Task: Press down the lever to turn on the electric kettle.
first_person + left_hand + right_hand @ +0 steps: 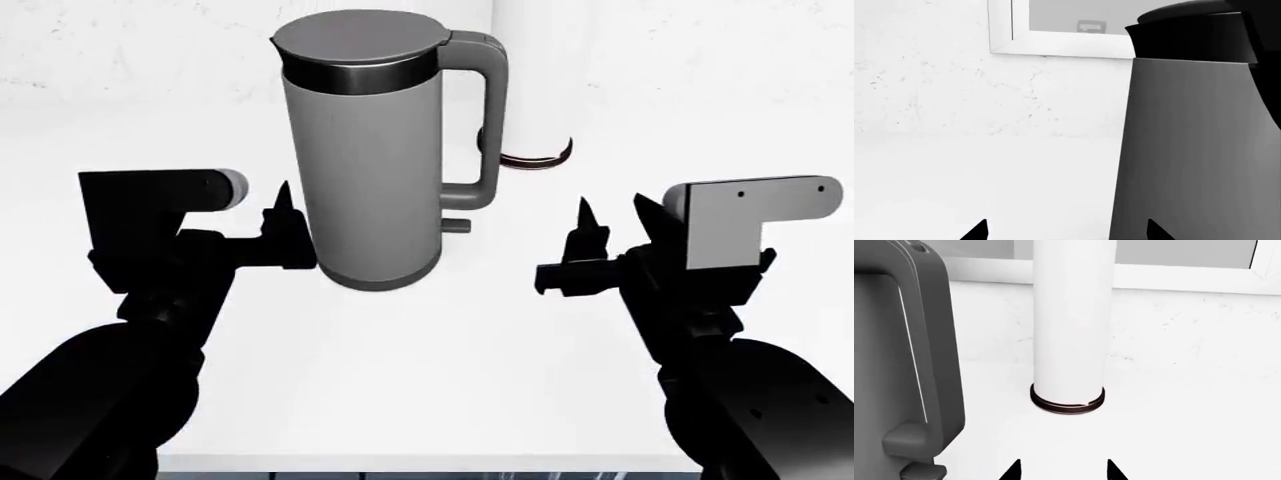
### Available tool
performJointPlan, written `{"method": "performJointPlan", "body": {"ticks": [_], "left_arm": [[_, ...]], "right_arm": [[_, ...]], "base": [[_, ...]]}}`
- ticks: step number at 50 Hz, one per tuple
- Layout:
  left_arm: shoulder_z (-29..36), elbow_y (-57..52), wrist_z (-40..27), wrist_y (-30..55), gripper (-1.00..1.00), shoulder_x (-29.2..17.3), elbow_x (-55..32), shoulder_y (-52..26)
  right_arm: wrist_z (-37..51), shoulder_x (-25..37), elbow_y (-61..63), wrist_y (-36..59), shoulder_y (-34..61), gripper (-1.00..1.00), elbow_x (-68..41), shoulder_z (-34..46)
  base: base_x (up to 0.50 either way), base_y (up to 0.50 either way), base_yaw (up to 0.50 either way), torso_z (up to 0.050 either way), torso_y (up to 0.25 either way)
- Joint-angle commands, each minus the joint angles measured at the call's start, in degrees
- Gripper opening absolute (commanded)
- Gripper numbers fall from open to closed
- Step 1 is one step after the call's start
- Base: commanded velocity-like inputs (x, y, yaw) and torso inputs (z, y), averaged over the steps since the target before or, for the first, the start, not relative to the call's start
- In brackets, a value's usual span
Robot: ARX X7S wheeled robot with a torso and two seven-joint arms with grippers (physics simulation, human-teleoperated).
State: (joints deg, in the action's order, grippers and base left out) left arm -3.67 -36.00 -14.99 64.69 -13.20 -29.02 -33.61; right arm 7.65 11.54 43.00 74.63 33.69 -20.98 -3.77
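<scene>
Electric kettle [360, 150]: stands upright on the white counter [441, 370], toward the back and a little left of centre in the head view; flat lid on, dark band under the lid, loop handle [483, 120] turned toward the robot's right.

Lever [457, 225]: a short grey tab jutting from the lower body just under the handle's foot, on the kettle's right side. In the right wrist view it shows at the frame's edge [921, 471], below the handle's foot.

Left gripper [283, 228]: hangs just beside the kettle's left flank, low on the body, on the side away from the lever. Its wrist view shows two dark fingertips set apart, one over bare counter and one [1157, 231] in front of the kettle wall, so the jaws are spread with nothing between them. Whether a tip touches the wall, I cannot tell.

Right gripper [617, 225]: hovers to the right of the kettle at about the lever's height, apart from it, with bare counter between. Its two tips stand apart, pinching nothing.

White cylinder [1071, 320]: upright behind the handle, with a dark ring [1067, 402] at its base; it lies straight ahead of the right gripper, while the lever lies off to that gripper's left.

Window frame [1054, 45]: white, on the wall behind the counter.
</scene>
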Motion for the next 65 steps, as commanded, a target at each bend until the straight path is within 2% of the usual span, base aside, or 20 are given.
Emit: {"method": "performJointPlan", "body": {"ticks": [1,8,14,16,19,21,23,25,40,65], "left_arm": [[-0.1,-0.2,-0.2,0.0,1.0,-0.2,-0.5,0.2],[0.1,0.0,-0.5,-0.1,1.0,-0.3,-0.6,0.0],[0.0,-0.1,-0.6,-0.2,1.0,-0.4,-0.9,0.2],[0.2,0.1,-0.7,-0.2,1.0,-0.4,-0.9,-0.1],[0.2,0.2,-0.8,-0.1,1.0,-0.3,-1.0,-0.3],[0.4,0.4,-0.9,-0.2,1.0,-0.3,-1.0,-0.4],[0.4,0.5,-0.9,-0.2,1.0,-0.3,-1.0,-0.5],[0.4,0.5,-1.0,-0.2,1.0,-0.4,-1.1,-0.5],[0.3,0.4,-1.4,-0.3,1.0,-0.6,-1.6,-0.5],[0.3,0.4,-1.8,-1.0,1.0,-1.3,-2.3,-0.1]], "right_arm": [[0.1,-0.2,0.5,1.9,0.5,-1.0,-1.2,-0.4],[0.2,-0.5,2.1,4.9,1.8,-1.0,-2.5,-0.9],[-1.0,-2.7,5.5,14.8,6.5,-1.0,-7.2,-4.4],[7.4,-0.9,3.0,15.3,7.9,-1.0,-20.7,-7.2],[29.9,4.0,-3.7,15.3,12.1,-1.0,-46.5,-9.5],[40.3,5.5,-8.1,14.8,14.4,-1.0,-63.7,-9.5],[45.5,6.5,-10.3,13.6,15.6,-1.0,-72.2,-8.4],[46.4,6.8,-11.1,12.8,15.9,-1.0,-74.9,-7.3],[30.8,6.4,-11.2,10.2,15.0,-1.0,-65.5,-2.4],[17.2,9.1,-14.2,0.9,10.9,-1.0,-47.7,7.9]], "base": [[0.0,0.0,0.0,0.0,0.0],[0.0,0.0,0.0,0.0,0.0],[0.0,0.0,0.0,0.0,0.0],[0.0,0.0,0.0,0.0,0.0],[0.0,0.0,0.0,0.0,0.0],[0.0,0.0,0.0,0.0,0.0],[0.0,0.0,0.0,0.0,0.0],[0.0,0.0,0.0,0.0,0.0],[0.0,0.0,0.0,0.0,0.0],[0.0,0.0,0.0,0.0,0.0]]}}
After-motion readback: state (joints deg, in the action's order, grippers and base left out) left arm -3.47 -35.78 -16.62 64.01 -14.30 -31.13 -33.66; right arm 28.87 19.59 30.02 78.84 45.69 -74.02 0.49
